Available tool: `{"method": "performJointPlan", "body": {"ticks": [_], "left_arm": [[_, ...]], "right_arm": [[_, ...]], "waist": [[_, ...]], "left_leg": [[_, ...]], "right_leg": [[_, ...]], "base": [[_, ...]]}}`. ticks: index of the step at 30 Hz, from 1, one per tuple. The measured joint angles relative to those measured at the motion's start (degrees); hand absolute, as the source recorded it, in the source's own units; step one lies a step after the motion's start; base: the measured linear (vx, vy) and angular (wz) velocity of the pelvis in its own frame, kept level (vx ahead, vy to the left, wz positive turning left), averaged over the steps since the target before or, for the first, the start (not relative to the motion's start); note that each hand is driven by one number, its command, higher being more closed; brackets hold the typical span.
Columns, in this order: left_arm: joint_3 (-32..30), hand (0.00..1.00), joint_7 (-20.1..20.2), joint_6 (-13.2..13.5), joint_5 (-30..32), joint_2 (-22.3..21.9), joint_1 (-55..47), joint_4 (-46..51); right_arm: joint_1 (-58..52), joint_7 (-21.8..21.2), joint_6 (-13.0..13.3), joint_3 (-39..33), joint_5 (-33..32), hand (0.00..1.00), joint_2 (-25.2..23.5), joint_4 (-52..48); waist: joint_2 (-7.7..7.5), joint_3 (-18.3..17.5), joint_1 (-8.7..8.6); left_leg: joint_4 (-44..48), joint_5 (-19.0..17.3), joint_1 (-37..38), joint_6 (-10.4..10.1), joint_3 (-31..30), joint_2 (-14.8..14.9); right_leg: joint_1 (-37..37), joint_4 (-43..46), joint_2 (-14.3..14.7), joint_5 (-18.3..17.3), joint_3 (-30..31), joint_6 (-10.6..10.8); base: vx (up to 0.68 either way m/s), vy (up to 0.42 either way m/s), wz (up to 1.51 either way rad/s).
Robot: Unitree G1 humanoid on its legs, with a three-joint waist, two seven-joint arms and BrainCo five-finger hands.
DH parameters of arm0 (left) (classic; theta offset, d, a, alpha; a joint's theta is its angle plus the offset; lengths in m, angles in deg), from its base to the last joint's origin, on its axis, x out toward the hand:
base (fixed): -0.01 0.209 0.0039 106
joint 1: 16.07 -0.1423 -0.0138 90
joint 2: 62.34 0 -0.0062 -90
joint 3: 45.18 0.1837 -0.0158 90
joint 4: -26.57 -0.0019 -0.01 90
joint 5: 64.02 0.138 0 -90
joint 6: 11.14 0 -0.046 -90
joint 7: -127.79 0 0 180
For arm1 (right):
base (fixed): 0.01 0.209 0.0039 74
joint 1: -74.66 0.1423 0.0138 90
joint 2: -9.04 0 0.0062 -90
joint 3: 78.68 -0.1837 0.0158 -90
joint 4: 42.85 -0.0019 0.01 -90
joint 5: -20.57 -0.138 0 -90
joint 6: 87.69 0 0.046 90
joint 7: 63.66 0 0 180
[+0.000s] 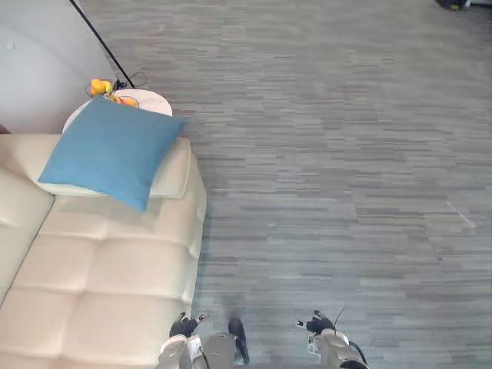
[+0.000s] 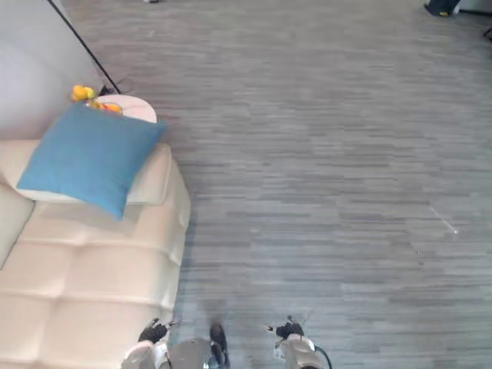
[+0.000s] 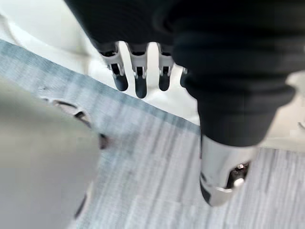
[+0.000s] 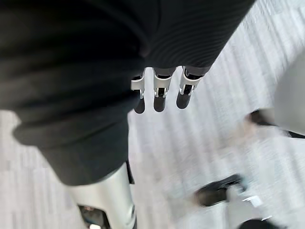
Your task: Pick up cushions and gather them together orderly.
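Far left, from eight to ten o'clock in the head views: cream tufted sofa [image 1: 100,284], seat bare. At ten o'clock, propped across the sofa's arm: blue cushion [image 1: 111,150], turned diamond-wise, lower corner hanging over the seat, top corner covering part of the round white side table [image 1: 154,98] behind it at eleven. Looks dropped there rather than arranged, hence askew and perhaps ready to slide. No second cushion near it to line up with. On the table, beside the cushion's top corner: small yellow and orange things [image 1: 98,86], too small to name.

Near six o'clock, just off the sofa's front corner: left hand [image 3: 138,81], hanging low, fingers straight and slack, thumb apart, nothing held. Well apart from the cushion; probably carried loose like this for walking, not for reaching. From twelve round to four: grey plank floor [image 1: 330,154]. At five o'clock: right hand [image 4: 159,98], likewise hanging over the floor, fingers relaxed and empty.

Task barely begun, by the look of it. Next, most likely, a step toward ten o'clock to bring the cushion within reach.
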Motion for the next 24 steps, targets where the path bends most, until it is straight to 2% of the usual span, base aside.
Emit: {"method": "performJointPlan", "body": {"ticks": [1, 2, 3, 4, 5, 6, 7, 9, 10, 11, 12, 13, 14, 15, 16, 17, 18, 19, 20, 22, 23, 24], "left_arm": [[0.5, 0.00, 0.0, 0.0, 0.0, 0.4, 0.0, -0.5], [0.7, 0.00, 0.0, 0.0, 0.0, 0.7, 0.2, -0.7], [1.0, 0.00, -0.1, 0.1, 0.0, 1.3, 0.4, -1.3], [1.2, 0.00, -0.2, 0.1, 0.0, 1.3, 0.3, -1.3], [1.4, 0.00, -0.2, 0.1, 0.0, 1.3, 0.2, -1.3], [1.4, 0.00, -0.2, 0.1, 0.0, 1.3, 0.0, -1.3], [1.3, 0.00, -0.3, 0.1, 0.0, 1.3, -0.3, -1.3], [0.6, 0.00, -0.3, 0.1, -0.6, 1.6, -1.8, -0.8], [-0.8, 0.00, -0.4, 0.1, -0.6, 1.2, -2.0, -1.1], [-1.4, 0.00, -0.4, 0.3, -1.0, 0.2, -2.6, -1.2], [-2.2, 0.00, -0.4, 0.3, -1.0, -1.0, -2.9, -1.2], [-2.3, 0.00, -0.4, 0.3, -1.0, -1.2, -2.9, -1.2], [-2.8, 0.00, -0.4, 0.3, -0.9, -1.6, -2.8, -1.2], [-3.1, 0.00, -0.2, 0.3, -0.5, -1.9, -2.3, -1.1], [-3.1, 0.00, -0.2, 0.3, -0.3, -1.8, -2.1, -1.1], [-2.9, 0.00, -0.3, 0.6, -0.1, -1.8, -1.9, -1.1], [-1.8, 0.00, -0.2, 1.0, 0.1, -1.2, -1.9, -1.1], [-1.2, 0.00, -0.3, 1.3, 0.2, -0.9, -2.0, -1.1], [0.2, 0.00, -0.2, 1.7, 0.2, -0.6, -2.2, -1.0], [1.1, 0.00, -0.1, 1.8, 0.1, -0.4, -2.1, -1.0], [1.5, 0.00, -0.1, 1.9, 0.1, -0.2, -2.1, -1.0], [1.9, 0.00, 0.1, 1.9, 0.0, 0.0, -1.9, -0.9]], "right_arm": [[0.2, -0.2, 0.1, 0.1, 0.0, 0.00, 1.0, 0.1], [0.2, -0.2, 0.3, 0.1, 0.0, 0.00, 1.4, 0.2], [0.5, -0.2, 0.5, 0.1, 0.0, 0.00, 2.3, 0.2], [0.5, -0.2, 0.5, 0.1, 0.0, 0.00, 2.7, 0.2], [0.5, -0.3, 0.5, 0.2, -0.1, 0.00, 3.0, 0.0], [0.6, -0.2, 0.5, 0.3, -0.1, 0.00, 3.2, -0.3], [0.4, -0.2, 0.3, 0.7, -0.1, 0.00, 3.3, -0.2], [-0.1, -0.2, 0.3, 2.1, -0.1, 0.00, 3.0, -0.2], [-1.7, -0.4, 0.4, 2.8, -0.3, 0.00, 3.5, -0.2], [-1.1, -0.3, 0.4, 2.8, -0.1, 0.00, 4.2, 0.1], [-0.1, -0.3, 0.4, 3.0, -0.1, 0.00, 4.6, 1.4], [0.2, -0.3, 0.4, 3.0, -0.1, 0.00, 4.6, 1.6], [0.4, -0.3, 0.4, 3.0, 0.0, 0.00, 4.4, 1.8], [0.7, -0.3, 0.3, 3.1, -0.1, 0.00, 4.4, 1.9], [1.0, -0.2, 0.3, 3.4, -0.2, 0.00, 4.4, 1.9], [1.2, -0.2, 0.3, 3.8, -0.2, 0.00, 4.4, 2.9], [1.6, -0.1, 0.3, 4.4, -0.2, 0.00, 4.5, 4.9], [1.7, -0.1, 0.2, 4.8, -0.2, 0.00, 4.6, 5.3], [2.0, -0.1, 0.3, 5.3, -0.3, 0.00, 4.6, 6.1], [2.2, 0.0, 0.3, 5.5, -0.6, 0.00, 4.5, 5.9], [2.2, 0.0, 0.3, 5.4, -0.6, 0.00, 4.6, 6.0], [2.0, 0.0, 0.3, 5.3, -0.5, 0.00, 4.7, 6.0]], "waist": [[0.38, 0.1, -0.24], [0.35, 0.0, -0.53], [0.34, 0.0, -1.23], [0.33, 0.1, -1.49], [0.27, 0.2, -1.97], [-0.02, 0.6, -2.78], [-1.05, 1.3, -2.69], [-2.92, 0.9, -2.79], [-3.44, 0.0, -3.14], [-1.73, -0.9, -2.43], [-0.55, -1.7, -2.48], [-0.03, -2.1, -2.60], [0.77, -2.5, -2.72], [1.40, -2.0, -2.70], [1.58, -1.8, -2.66], [1.69, -1.3, -2.28], [1.30, -1.1, -2.07], [1.22, -1.1, -2.09], [1.15, -1.1, -2.04], [1.21, -1.1, -1.96], [1.27, -1.1, -1.87], [1.23, -1.1, -1.35]], "left_leg": [[-0.8, -0.1, 2.5, -0.1, -1.4, 0.1], [-0.9, -0.2, 3.2, -0.4, -2.4, 0.1], [-1.2, -1.0, 4.9, -1.5, -4.9, 0.2], [-1.9, -1.2, 5.6, -1.5, -6.0, 0.2], [-2.8, -1.6, 6.8, -1.5, -7.1, 0.2], [-3.9, -2.9, 8.7, -1.9, -8.7, 0.2], [-4.3, -5.2, 11.1, -3.2, -10.1, 0.0], [-4.5, -7.3, 13.6, -4.0, -12.2, -0.8], [-4.7, -9.4, 15.8, -5.1, -15.3, -0.1], [-3.7, -9.3, 16.0, -5.1, -15.7, 1.6], [1.4, -9.3, 13.6, -5.1, -15.8, 3.5], [4.5, -9.4, 11.9, -5.1, -16.1, 4.4], [14.9, -8.9, 6.7, -5.9, -16.9, 6.4], [27.0, -5.9, 0.6, -7.4, -16.4, 9.0], [31.6, -4.6, -1.4, -7.3, -15.6, 10.3], [39.5, -5.7, -4.5, -6.8, -12.7, 12.2], [40.5, -7.4, -6.1, -6.7, -10.8, 11.7], [39.9, -7.9, -6.7, -6.8, -10.0, 11.1], [34.9, -9.0, -7.7, -6.9, -7.6, 9.5], [21.6, -8.7, -9.9, -6.6, -5.7, 7.1], [18.1, -8.1, -10.7, -6.3, -5.6, 6.6], [12.5, -2.8, -11.5, -5.9, -5.2, 5.9]], "right_leg": [[-2.6, -2.8, 0.0, -3.2, -1.9, -2.8], [-4.0, -5.6, 0.2, -3.8, -2.8, -3.3], [-7.3, -13.6, 0.8, -4.0, -3.7, -4.6], [-8.8, -17.5, 1.2, -3.3, -3.3, -5.1], [-10.5, -23.2, 1.4, -1.2, -2.8, -5.4], [-11.6, -31.4, 1.8, 3.0, -2.0, -5.5], [-12.1, -37.1, 2.0, 7.9, 0.3, -5.5], [-12.8, -36.8, 1.4, 9.3, 2.6, -5.9], [-14.4, -29.6, 2.1, 11.3, 3.5, -6.4], [-15.1, -26.7, 3.1, 7.8, 2.3, -7.4], [-15.0, -25.8, 4.0, 5.5, 1.0, -8.4], [-14.5, -26.3, 4.4, 5.0, 0.6, -8.8], [-13.2, -27.9, 5.5, 4.0, -0.8, -9.4], [-10.6, -29.9, 6.7, 3.5, -1.8, -9.8], [-9.1, -30.9, 7.3, 3.2, -2.1, -10.2], [-4.8, -33.8, 8.6, 3.0, -2.3, -10.7], [-0.9, -36.7, 8.7, 2.9, -2.3, -10.9], [0.6, -37.9, 8.6, 3.0, -2.3, -10.9], [3.3, -40.8, 8.5, 3.2, -2.3, -10.8], [5.9, -43.7, 8.4, 3.2, -1.9, -10.4], [6.4, -44.0, 8.3, 3.3, -1.9, -10.5], [6.9, -44.3, 8.1, 2.9, -2.1, -9.9]], "base": [[0.47, 0.081, 0.54], [0.50, -0.005, 0.63], [0.41, -0.049, 0.67], [0.49, -0.090, 0.86], [0.43, -0.121, 0.92], [0.53, -0.189, 1.08], [0.45, -0.205, 0.97], [0.38, -0.238, 0.81], [0.49, -0.326, 0.69], [0.57, -0.389, 0.55], [0.44, -0.304, 0.11], [0.43, -0.314, 0.24], [0.41, -0.311, 0.36], [0.41, -0.299, 0.38], [0.40, -0.258, 0.27], [0.40, -0.197, 0.11], [0.39, -0.176, 0.05], [0.35, -0.127, -0.05], [0.36, -0.067, -0.13], [0.31, -0.004, -0.12], [0.24, 0.068, -0.04], [0.38, 0.126, -0.08]]}}
